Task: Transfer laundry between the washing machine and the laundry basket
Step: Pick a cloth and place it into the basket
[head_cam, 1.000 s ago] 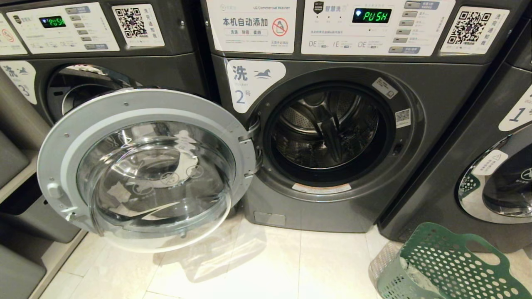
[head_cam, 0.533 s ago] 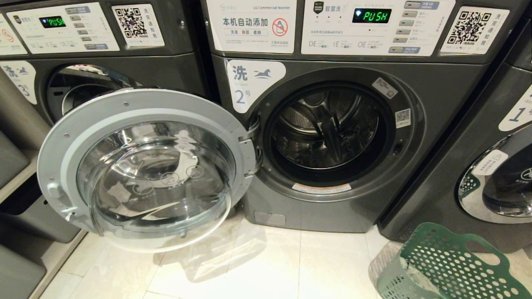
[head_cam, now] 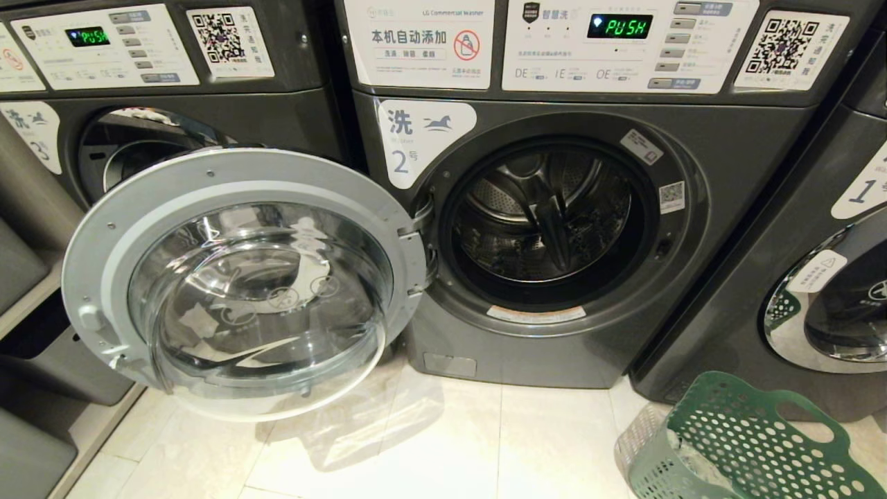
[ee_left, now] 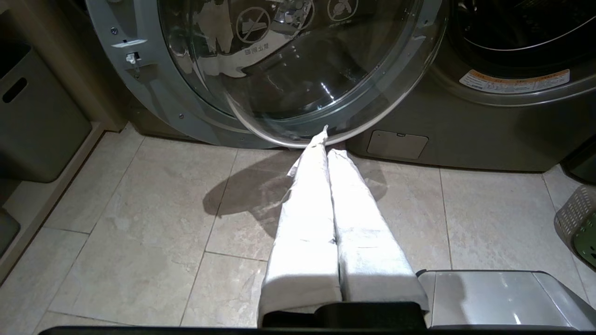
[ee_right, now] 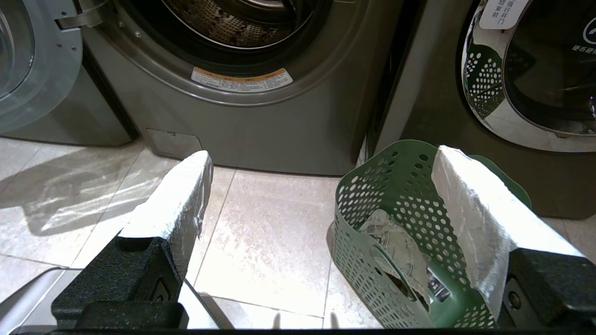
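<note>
Washing machine number 2 (head_cam: 596, 277), a dark grey LG front-loader, fills the middle of the head view with its round glass door (head_cam: 242, 284) swung wide open to the left on its hinge. The steel drum (head_cam: 547, 215) behind the opening looks dark, and no cloth can be made out inside it. The display above reads "PUSH" in green. A like machine marked 3 (head_cam: 173, 104) stands to the left, partly hidden by the open door, and another marked 1 (head_cam: 818, 277) stands to the right with its door closed.

On the pale tiled floor (head_cam: 429, 443), in front of machine 1, sits the green perforated laundry basket (head_cam: 748, 443). In the right wrist view, crumpled pale grey-green laundry (ee_right: 396, 246) lies inside the basket.

Neither arm appears in the head view. The left gripper (ee_left: 328, 139) hangs low above the tiles, its two white-wrapped fingers (ee_left: 307, 209) pressed together and empty, pointing at the lower rim of the open door. The right gripper (ee_right: 321, 160) hangs low too, fingers (ee_right: 179, 195) spread wide apart, holding nothing, one finger in line with the basket.
</note>
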